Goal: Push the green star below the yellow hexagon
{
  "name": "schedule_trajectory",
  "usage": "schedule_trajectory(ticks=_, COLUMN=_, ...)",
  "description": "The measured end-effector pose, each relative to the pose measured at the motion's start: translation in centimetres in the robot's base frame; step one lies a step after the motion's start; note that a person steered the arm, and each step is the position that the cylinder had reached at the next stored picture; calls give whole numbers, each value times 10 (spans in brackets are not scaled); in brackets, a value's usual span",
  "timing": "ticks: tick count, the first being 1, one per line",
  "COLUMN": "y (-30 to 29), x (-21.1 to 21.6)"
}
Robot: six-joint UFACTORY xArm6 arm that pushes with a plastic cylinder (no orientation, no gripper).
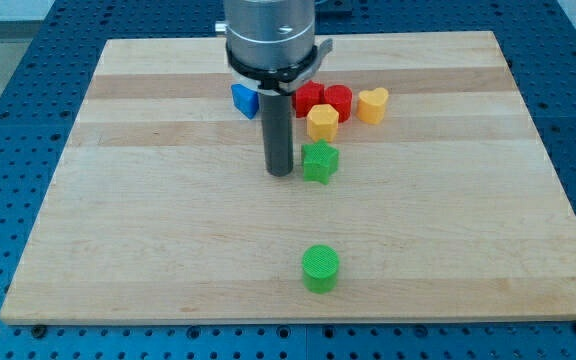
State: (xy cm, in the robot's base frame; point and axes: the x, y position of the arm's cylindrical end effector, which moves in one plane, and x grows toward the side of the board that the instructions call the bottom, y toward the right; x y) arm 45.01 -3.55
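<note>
Surface: pale wooden board on a blue perforated table.
Arm: comes down from the top edge, upright; the dark rod has no fingers and holds nothing.
My tip: near the board's middle, just left of the green star block, contact unclear.
Yellow hexagon block: just above the star, towards the top edge.
Others: two red blocks, yellow heart block, blue block near the top edge; green round block near the bottom edge.

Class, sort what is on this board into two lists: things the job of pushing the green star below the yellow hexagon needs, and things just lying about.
Needed:
green star block
yellow hexagon block
my tip, just left of the star

Lying about:
green cylinder block
yellow heart block
two red blocks
blue block
wooden board
</note>
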Motion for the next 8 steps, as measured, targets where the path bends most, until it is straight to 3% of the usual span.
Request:
schedule_trajectory(ticks=2, y=-4, x=68)
schedule_trajectory(ticks=3, y=53, x=56)
schedule_trajectory(ticks=8, y=70, x=15)
